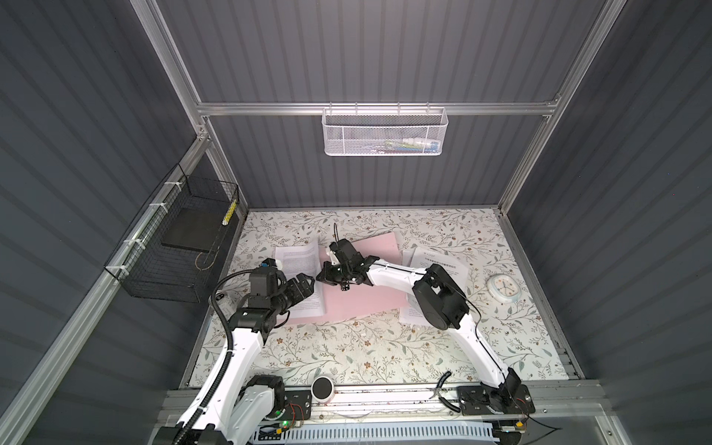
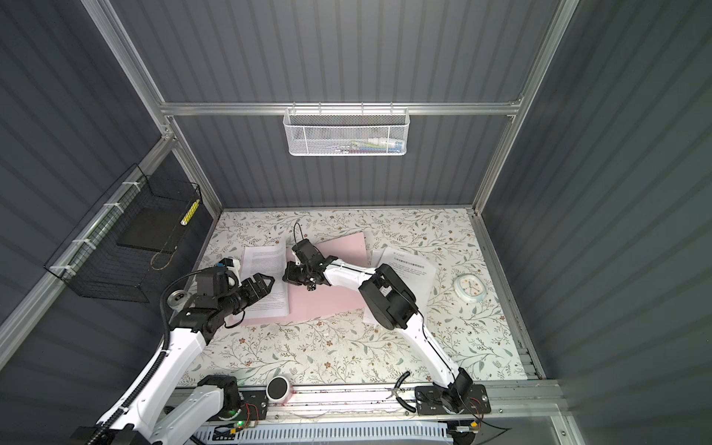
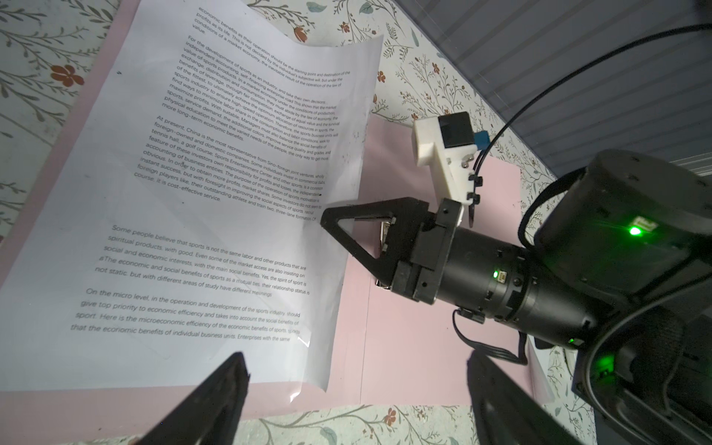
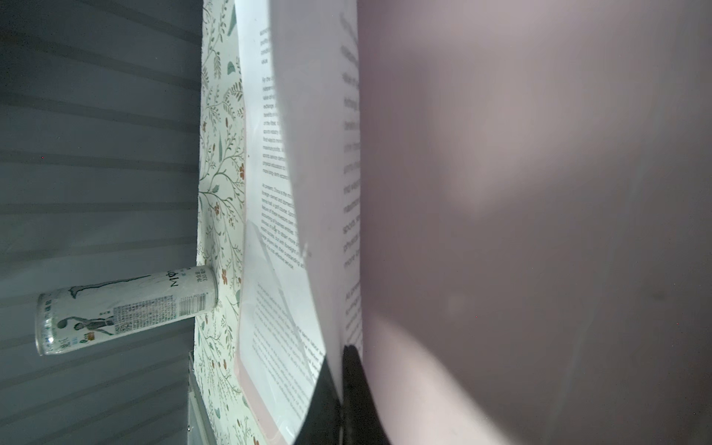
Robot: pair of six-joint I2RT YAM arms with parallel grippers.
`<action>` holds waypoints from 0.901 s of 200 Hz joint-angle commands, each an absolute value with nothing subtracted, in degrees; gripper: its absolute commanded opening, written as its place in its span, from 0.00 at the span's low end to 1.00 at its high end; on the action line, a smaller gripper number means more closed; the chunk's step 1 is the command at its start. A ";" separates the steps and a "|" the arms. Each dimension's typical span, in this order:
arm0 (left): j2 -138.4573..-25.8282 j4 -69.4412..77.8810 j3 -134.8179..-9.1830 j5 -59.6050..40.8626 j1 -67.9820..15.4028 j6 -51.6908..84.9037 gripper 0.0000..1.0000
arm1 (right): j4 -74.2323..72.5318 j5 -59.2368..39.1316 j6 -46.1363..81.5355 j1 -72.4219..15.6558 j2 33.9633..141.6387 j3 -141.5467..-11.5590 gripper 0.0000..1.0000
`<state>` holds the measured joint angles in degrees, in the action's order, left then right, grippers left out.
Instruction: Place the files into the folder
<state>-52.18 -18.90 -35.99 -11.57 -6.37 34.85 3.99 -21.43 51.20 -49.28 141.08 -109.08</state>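
The pink folder (image 1: 358,300) lies open in the middle of the floral table (image 1: 346,354); a printed sheet (image 1: 298,262) covers its 9 o'clock half; the right gripper (image 1: 320,275) reaches across the folder, its fingers pinching that sheet's 3 o'clock edge, which curls up off the pink; the left gripper (image 1: 306,285) hangs over the sheet's 6 o'clock half, fingers spread wide, holding nothing; other sheets (image 1: 439,262) lie at 3 o'clock of the folder, partly under the right arm.
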 commanded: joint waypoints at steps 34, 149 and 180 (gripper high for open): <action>-51.81 -18.90 -35.37 -11.07 -6.07 33.64 0.89 | 8.41 -18.51 49.33 -50.07 142.14 -109.98 0.00; -51.42 -19.41 -34.98 -10.28 -6.06 33.41 0.89 | 12.04 -17.55 46.64 -50.98 143.80 -113.91 0.00; -51.07 -19.69 -34.65 -9.70 -6.06 32.99 0.89 | 12.59 -17.01 46.07 -51.06 144.11 -115.18 0.00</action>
